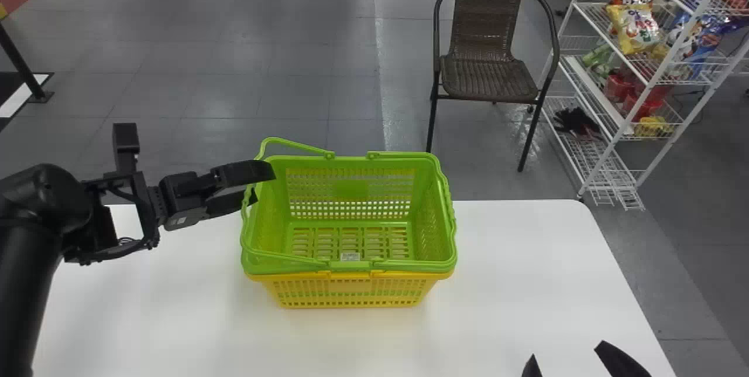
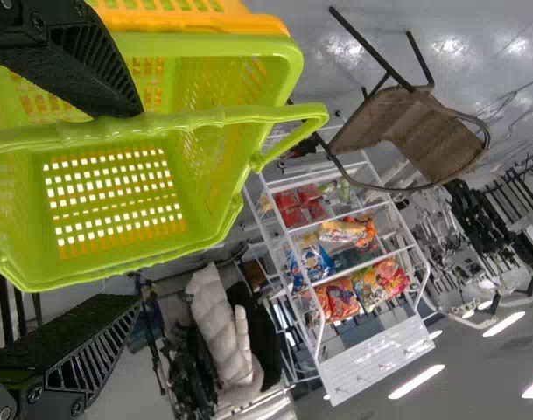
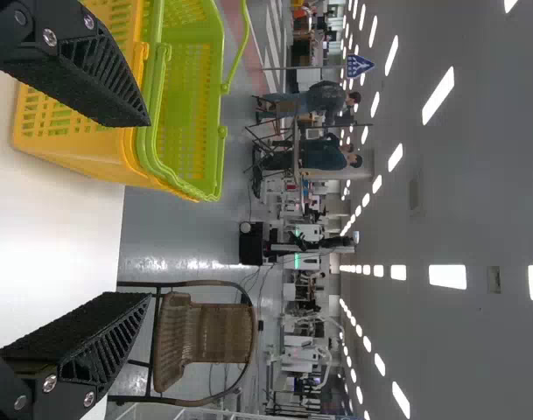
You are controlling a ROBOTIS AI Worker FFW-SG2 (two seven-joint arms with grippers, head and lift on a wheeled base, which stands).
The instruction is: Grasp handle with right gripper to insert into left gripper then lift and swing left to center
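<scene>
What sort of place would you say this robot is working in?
Probably a robotics lab or demo hall mocked up as a shop: snack bags on a wire rack, shopping baskets on a white table.

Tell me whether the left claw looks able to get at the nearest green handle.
Likely yes: the left claw stands open right at that green handle, and nothing seems to block the way.
</scene>
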